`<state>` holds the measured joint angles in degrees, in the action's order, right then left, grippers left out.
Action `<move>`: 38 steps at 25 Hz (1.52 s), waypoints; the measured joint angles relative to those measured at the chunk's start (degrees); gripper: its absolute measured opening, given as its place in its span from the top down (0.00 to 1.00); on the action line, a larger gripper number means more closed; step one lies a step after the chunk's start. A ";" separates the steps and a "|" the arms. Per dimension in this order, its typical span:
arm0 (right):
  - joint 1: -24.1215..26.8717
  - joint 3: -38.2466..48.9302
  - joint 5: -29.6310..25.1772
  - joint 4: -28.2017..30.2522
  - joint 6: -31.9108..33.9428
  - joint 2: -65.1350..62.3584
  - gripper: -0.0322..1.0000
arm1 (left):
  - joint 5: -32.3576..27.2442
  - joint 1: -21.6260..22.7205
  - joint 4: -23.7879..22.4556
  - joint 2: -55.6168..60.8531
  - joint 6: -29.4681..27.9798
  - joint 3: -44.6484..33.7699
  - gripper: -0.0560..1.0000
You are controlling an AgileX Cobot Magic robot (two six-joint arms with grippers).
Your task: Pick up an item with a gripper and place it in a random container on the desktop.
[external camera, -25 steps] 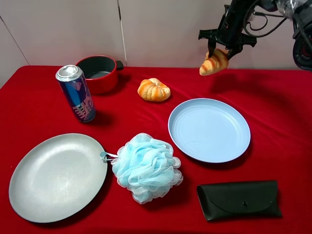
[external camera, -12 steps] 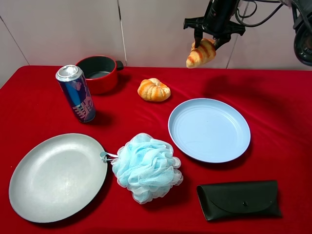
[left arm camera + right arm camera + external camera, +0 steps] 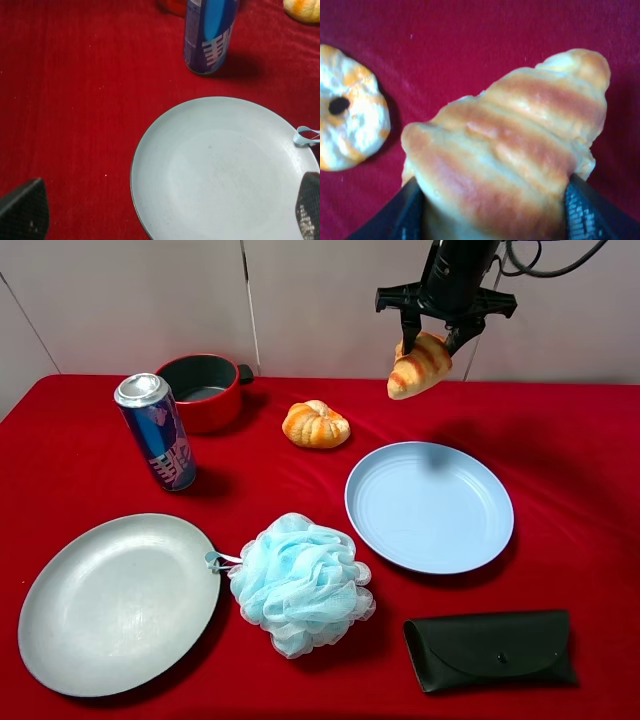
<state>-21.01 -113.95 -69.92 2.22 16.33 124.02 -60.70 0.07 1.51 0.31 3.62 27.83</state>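
Since the croissant (image 3: 419, 366) has drifted back toward the blue plate (image 3: 430, 508) over the last 0.5 s, its shadow now falling on the plate's far side, release looks near. The right gripper (image 3: 432, 338) is clamped on it, high above that plate's far rim. The left gripper (image 3: 165, 212) gapes wide, empty, well apart from the blue plate. In the right wrist view the croissant fills the picture, the plate is out of sight, and only 2 pad edges (image 3: 582, 212) show.

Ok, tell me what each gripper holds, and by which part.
Right gripper: the croissant, pinched across its sides near the upper end, lower tip free. Left gripper: nothing, open in front of the grey plate.
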 joint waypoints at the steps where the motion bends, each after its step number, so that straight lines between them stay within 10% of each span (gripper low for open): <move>1: -0.18 1.41 -0.06 -0.01 0.00 -1.06 0.58 | 0.00 0.00 0.00 0.00 0.00 0.00 0.00; 14: -1.22 19.79 -0.02 0.68 0.47 -12.96 0.58 | 0.00 0.00 0.00 0.00 0.00 0.00 0.00; 38: -7.42 45.80 18.81 1.70 6.26 -19.43 0.58 | 0.00 0.00 0.00 0.00 0.00 0.00 0.00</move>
<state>-28.42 -68.15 -51.12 3.92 22.59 104.59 -60.70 0.07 1.51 0.31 3.62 27.83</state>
